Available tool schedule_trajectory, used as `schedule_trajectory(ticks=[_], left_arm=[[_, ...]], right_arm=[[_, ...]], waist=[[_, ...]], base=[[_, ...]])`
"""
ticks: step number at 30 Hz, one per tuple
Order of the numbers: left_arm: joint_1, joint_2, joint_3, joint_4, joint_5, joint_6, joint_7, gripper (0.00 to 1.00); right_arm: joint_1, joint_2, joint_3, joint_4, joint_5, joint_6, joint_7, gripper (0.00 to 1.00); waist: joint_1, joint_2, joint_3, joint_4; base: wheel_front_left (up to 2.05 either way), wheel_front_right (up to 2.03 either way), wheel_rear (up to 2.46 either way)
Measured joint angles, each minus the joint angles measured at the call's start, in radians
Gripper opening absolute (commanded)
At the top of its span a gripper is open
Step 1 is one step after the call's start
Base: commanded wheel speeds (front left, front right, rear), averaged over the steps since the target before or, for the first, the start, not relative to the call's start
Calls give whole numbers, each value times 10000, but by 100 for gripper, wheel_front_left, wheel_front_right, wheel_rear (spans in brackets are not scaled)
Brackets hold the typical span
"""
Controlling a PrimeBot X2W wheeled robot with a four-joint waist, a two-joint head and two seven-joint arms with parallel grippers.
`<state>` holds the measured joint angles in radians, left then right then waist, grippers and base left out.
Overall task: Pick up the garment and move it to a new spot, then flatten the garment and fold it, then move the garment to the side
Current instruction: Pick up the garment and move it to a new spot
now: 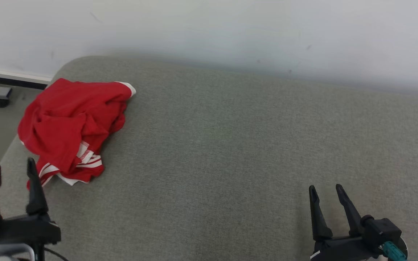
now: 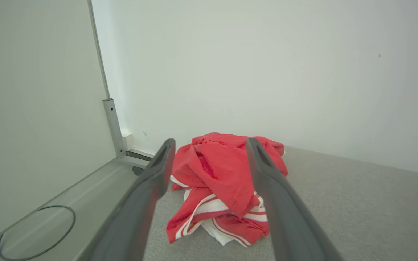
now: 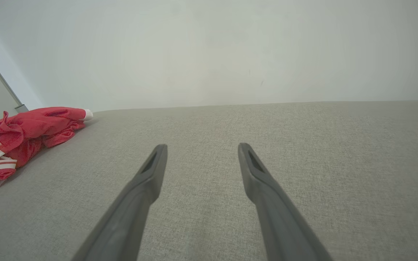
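The garment [image 1: 69, 125] is a red piece of clothing with white stripes and trim, lying crumpled in a heap at the far left corner of a grey fabric surface [image 1: 230, 152]. My left gripper [image 1: 13, 169] stands open at the lower left, just short of the heap's near edge, with nothing between its fingers. In the left wrist view the garment [image 2: 223, 181] lies straight ahead between the spread fingers [image 2: 158, 170]. At the lower right my right gripper [image 1: 327, 188] is open over bare fabric, far from the garment [image 3: 20, 134], which lies at the left edge of the right wrist view.
A pale wall [image 1: 230, 32] runs along the back of the grey surface. Left of the surface the floor drops away, with a dark baseboard [image 1: 9, 80], a metal frame post [image 2: 113, 123] and a loop of cable [image 2: 38, 232]. Bare fabric stretches across the middle and right.
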<state>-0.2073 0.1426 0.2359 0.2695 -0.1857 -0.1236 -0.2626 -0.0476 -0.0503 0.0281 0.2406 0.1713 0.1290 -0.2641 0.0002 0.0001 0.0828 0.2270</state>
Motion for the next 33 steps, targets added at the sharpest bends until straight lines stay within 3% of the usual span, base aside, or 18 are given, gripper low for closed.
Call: schedule_trajectory(ticks=[7, 15, 23, 33], left_arm=[[-1651, 1032, 65, 1237, -1273, -54, 0, 100], [-3310, 3030, -1049, 2364, -2583, -73, 786, 100], [-4001, 4224, -1785, 2945, -3545, -73, 2487, 100], [-4403, 5032, -2842, 3958, -4316, -75, 5310, 100]], right_arm=[[-410, -2, -309, -100, -13, 0, 0, 100], [-970, -4, -314, -290, 119, 0, 0, 100], [-1222, -4, -366, -359, 263, 0, 0, 100], [-1355, -6, -412, -387, 309, 0, 0, 100]], waist=[[1, 0, 680, -673], [1, 1, 1492, -1360], [0, 1, 2098, -2076], [-1, 1, 2441, -2740]], base=[[0, 0, 0], [0, 0, 0], [0, 0, 0], [0, 0, 0]])
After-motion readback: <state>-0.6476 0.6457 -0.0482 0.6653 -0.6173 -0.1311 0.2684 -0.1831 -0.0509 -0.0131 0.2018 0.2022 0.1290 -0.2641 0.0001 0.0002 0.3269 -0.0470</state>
